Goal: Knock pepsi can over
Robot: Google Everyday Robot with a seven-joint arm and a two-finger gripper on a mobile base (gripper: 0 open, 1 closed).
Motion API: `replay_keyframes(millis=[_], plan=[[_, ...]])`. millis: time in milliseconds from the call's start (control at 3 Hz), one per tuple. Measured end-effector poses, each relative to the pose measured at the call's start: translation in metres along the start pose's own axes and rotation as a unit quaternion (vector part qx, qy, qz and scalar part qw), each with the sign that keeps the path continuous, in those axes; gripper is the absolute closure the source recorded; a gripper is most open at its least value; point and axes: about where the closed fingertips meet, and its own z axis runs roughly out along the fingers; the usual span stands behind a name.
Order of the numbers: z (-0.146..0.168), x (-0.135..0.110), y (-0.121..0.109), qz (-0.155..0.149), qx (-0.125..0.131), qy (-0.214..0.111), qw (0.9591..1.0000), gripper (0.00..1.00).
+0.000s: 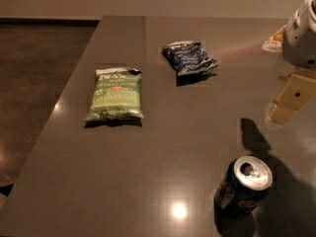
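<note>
Pepsi can sits closest to the camera, in the lower right of the frame, on the dark grey table. Its silver top faces up and its dark blue side shows below, and the gripper and arm cast a shadow up and to the right.

At the far left, the brown floor runs beside the table edge. Left of centre a green chip bag lies flat. Further right, in the upper middle, a smaller dark blue snack bag with white lettering lies crumpled, well apart from the can.

At the upper right edge a pale gripper finger peeks out beside the white arm. Below the arm, the beige gripper hangs at the right edge, above the can in the frame and clear of it. It is spread open.
</note>
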Motion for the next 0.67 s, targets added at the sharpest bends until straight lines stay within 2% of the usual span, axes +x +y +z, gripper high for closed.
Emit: replay_keyframes(millis=[667], plan=[[-0.0012,0.0007,-0.0012,0.004,-0.003,-0.006,1.0000,0.00]])
